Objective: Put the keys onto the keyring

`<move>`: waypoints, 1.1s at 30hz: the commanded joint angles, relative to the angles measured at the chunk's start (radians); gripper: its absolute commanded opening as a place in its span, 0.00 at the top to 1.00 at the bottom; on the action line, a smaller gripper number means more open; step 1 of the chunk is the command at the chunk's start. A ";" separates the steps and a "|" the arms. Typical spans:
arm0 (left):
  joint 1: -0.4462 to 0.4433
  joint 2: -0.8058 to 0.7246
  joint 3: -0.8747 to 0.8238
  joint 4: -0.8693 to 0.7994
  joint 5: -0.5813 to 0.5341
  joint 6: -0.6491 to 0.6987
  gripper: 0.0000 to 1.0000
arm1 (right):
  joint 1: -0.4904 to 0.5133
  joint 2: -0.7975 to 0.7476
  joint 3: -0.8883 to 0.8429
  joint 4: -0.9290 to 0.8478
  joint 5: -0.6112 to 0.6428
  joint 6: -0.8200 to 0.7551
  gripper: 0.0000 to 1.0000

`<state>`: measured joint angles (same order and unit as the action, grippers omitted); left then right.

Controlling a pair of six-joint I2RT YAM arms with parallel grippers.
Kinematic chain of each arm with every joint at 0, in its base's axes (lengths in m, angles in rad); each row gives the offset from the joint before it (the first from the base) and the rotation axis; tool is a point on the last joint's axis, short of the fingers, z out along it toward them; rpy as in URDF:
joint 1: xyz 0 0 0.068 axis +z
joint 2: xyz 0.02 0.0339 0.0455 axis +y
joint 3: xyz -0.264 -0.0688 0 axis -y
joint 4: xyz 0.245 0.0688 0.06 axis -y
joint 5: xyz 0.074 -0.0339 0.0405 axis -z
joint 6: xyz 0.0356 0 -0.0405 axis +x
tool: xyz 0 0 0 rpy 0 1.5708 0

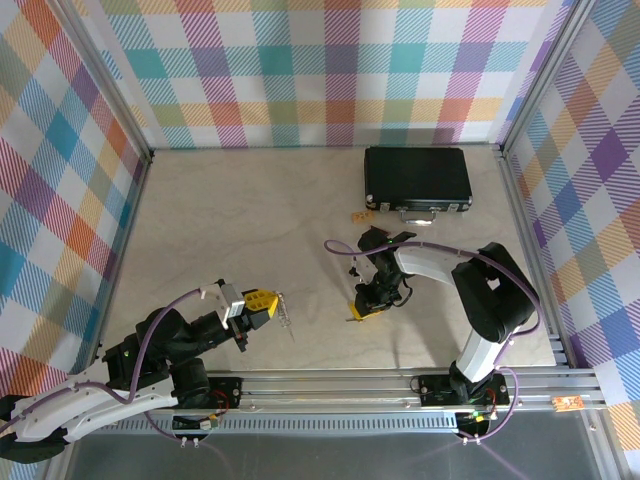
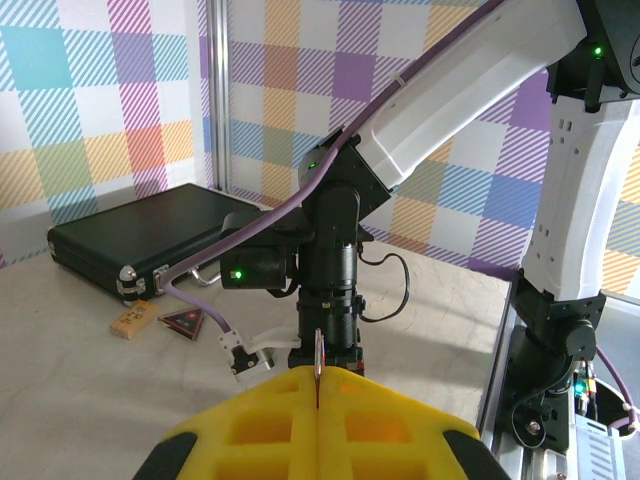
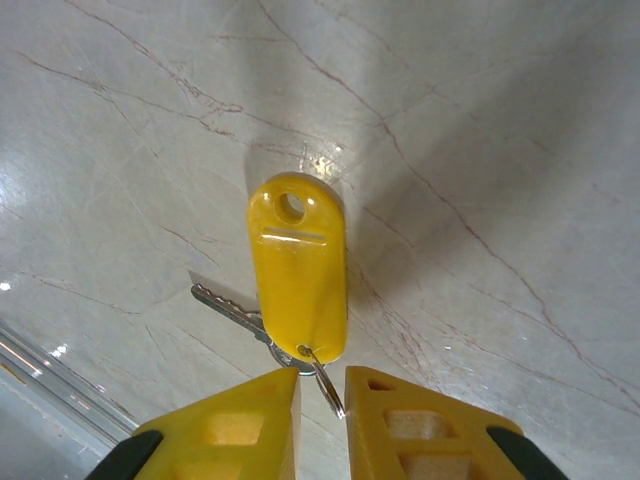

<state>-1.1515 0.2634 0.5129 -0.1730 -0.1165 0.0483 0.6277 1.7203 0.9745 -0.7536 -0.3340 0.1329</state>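
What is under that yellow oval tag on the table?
A thin silver key pokes out from beneath the yellow tag; its head is covered. A small wire ring shows at the right claw.

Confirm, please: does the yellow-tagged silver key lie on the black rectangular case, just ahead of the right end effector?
No: the right wrist view shows the yellow-tagged silver key lying on the pale marbled table, just ahead of the right end effector.

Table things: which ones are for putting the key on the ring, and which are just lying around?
For the job:
key
key ring

Just lying about:
black case
tan tag
red triangle tag
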 commanded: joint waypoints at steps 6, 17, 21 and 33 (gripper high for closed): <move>-0.008 -0.016 0.004 0.050 -0.003 0.002 1.00 | 0.003 0.008 -0.010 -0.017 -0.033 -0.019 0.85; -0.009 -0.016 0.001 0.052 -0.005 0.002 1.00 | 0.017 0.015 -0.008 -0.015 -0.050 -0.030 0.86; -0.008 -0.016 0.001 0.052 -0.005 0.000 1.00 | 0.022 0.023 -0.003 -0.016 -0.048 -0.033 0.86; -0.007 -0.011 0.004 0.052 -0.005 0.001 1.00 | 0.031 -0.021 -0.007 -0.016 -0.045 -0.042 0.95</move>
<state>-1.1515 0.2634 0.5129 -0.1730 -0.1165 0.0483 0.6456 1.7283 0.9745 -0.7532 -0.3576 0.1139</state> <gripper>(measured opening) 0.059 0.059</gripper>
